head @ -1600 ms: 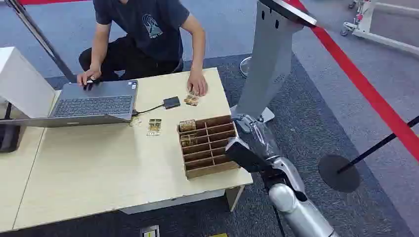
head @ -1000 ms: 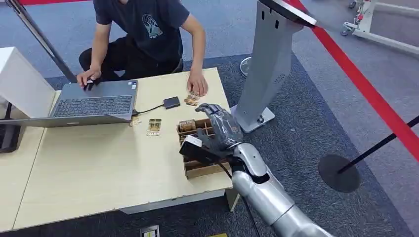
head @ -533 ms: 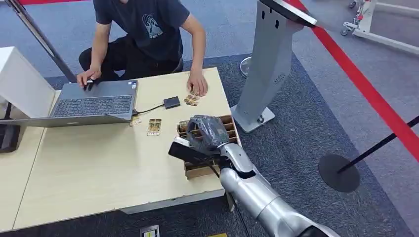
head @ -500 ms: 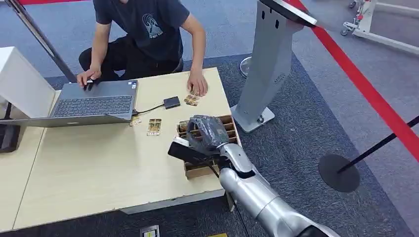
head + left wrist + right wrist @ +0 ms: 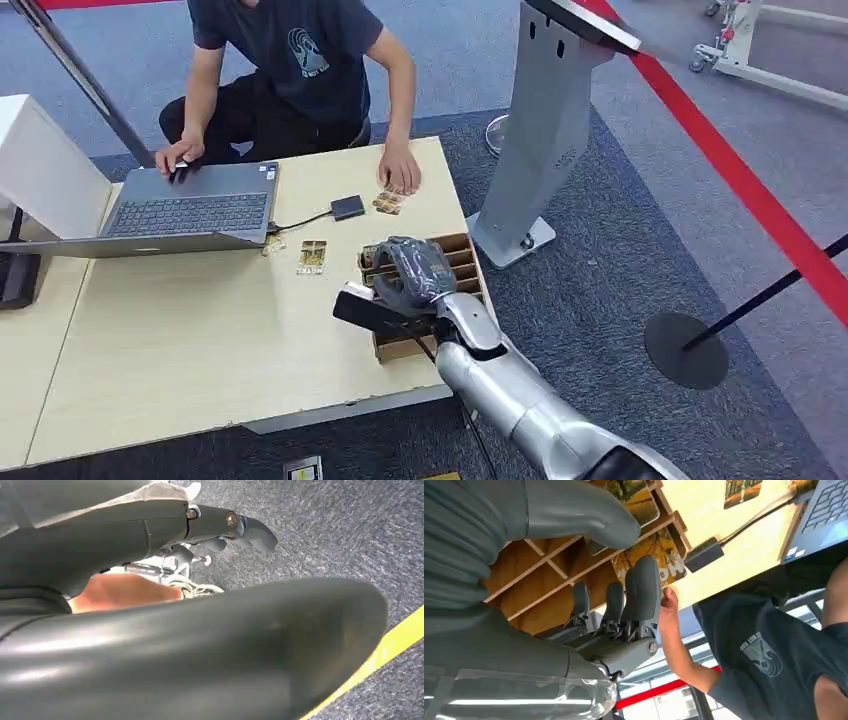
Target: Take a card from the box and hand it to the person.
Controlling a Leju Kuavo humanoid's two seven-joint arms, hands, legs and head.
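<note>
While the person (image 5: 290, 60) crouches at the far side with one hand on the laptop (image 5: 190, 205) at the bench's (image 5: 170, 350) left, their other hand (image 5: 399, 172) lies flat near a few loose cards (image 5: 388, 203). One more loose card (image 5: 312, 256) lies mid-bench, a small black adapter (image 5: 347, 207) beyond it. Right of that sits the wooden slotted box (image 5: 455, 262) at the bench's right edge; cards (image 5: 651, 550) stand in its far slots. Right hand (image 5: 410, 275) hovers over the box, fingers (image 5: 641, 592) half curled, thumb (image 5: 574, 512) apart above, cards between them, nothing pinched. Left hand (image 5: 200, 525) hangs over the carpet; grip state: open, empty.
</note>
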